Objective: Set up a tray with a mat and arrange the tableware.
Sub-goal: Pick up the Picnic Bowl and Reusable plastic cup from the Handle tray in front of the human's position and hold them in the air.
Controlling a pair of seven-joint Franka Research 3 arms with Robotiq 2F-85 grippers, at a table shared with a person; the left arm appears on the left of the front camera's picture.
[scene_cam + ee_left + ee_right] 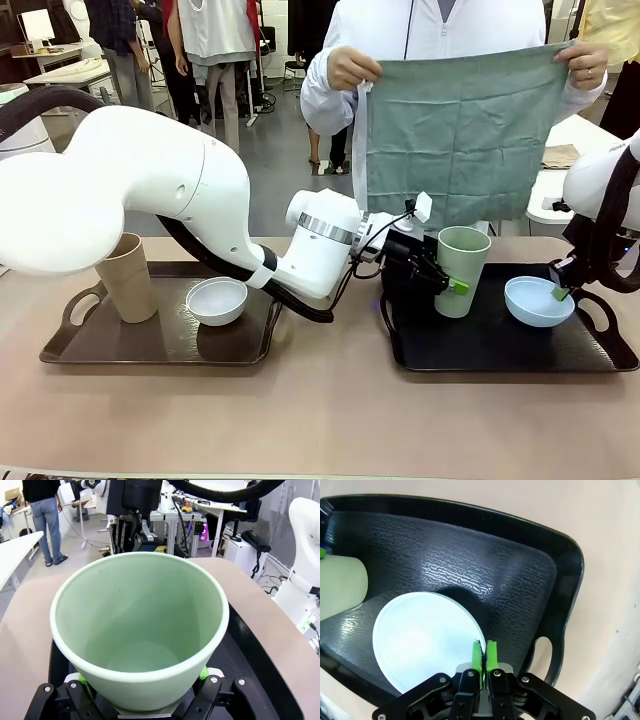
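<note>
From the left wrist I see my left gripper (142, 682) clamped round the pale green tumbler (140, 625). The right wrist shows my right gripper (483, 657) pinching the light blue bowl (420, 635) by its rim, near the black tray's (520, 570) right handle. In front, the tan tumbler (126, 278) and white bowl (217, 300) stand on the brown tray (150, 345), and a person holds up the mat (460, 130).
</note>
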